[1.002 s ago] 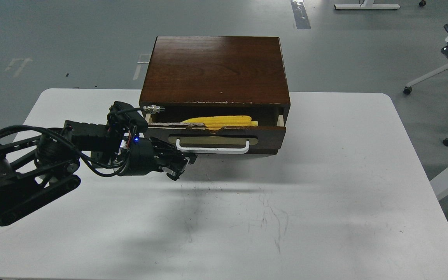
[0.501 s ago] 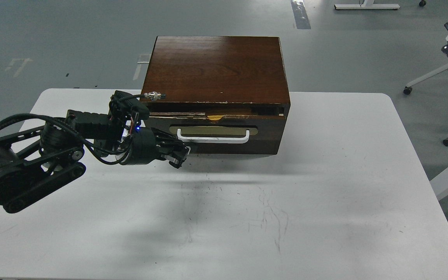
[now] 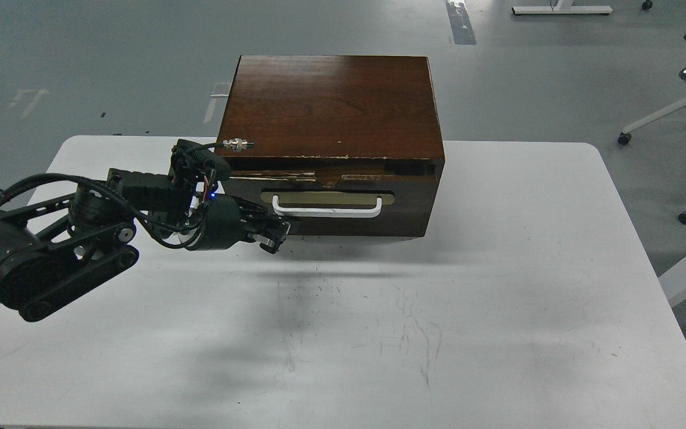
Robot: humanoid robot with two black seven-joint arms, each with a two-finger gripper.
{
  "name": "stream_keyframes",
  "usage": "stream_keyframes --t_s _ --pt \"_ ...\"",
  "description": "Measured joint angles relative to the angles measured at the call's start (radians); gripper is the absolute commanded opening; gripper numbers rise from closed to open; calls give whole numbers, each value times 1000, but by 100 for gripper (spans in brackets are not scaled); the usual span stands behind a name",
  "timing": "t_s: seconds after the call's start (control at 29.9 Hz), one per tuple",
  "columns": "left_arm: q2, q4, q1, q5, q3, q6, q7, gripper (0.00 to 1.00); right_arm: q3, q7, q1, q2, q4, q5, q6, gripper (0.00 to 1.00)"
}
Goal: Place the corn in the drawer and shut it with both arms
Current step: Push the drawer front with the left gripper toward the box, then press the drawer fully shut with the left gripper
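The dark brown drawer (image 3: 331, 205) with its white bar handle (image 3: 326, 210) is still slightly open in the wooden cabinet (image 3: 331, 107). The corn is hidden inside and does not show. My left gripper (image 3: 274, 232) rests against the lower left of the drawer front, just below the left end of the handle. Its fingers are close together and hold nothing. My right arm is out of view.
The cabinet stands at the back middle of the white table (image 3: 498, 298). The table surface carries faint scuff marks (image 3: 414, 339). White equipment legs on castors (image 3: 664, 119) stand on the floor at the right.
The drawer went from partly open with the yellow corn showing to nearly shut. My left gripper moved away from me with the drawer front.
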Motion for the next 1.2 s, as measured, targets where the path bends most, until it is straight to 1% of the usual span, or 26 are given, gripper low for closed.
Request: stream_keyframes --t_s 0.33,0.57,1.2 --pt "-2 15 -25 -28 -4 0 0 0 1 1 2 0 1 1 0 100" --pt "-11 53 -46 -50 2 0 0 0 1 1 2 0 1 1 0 100" --pt "-42 99 -51 -55 5 0 0 0 2 5 1 1 0 1 0 100"
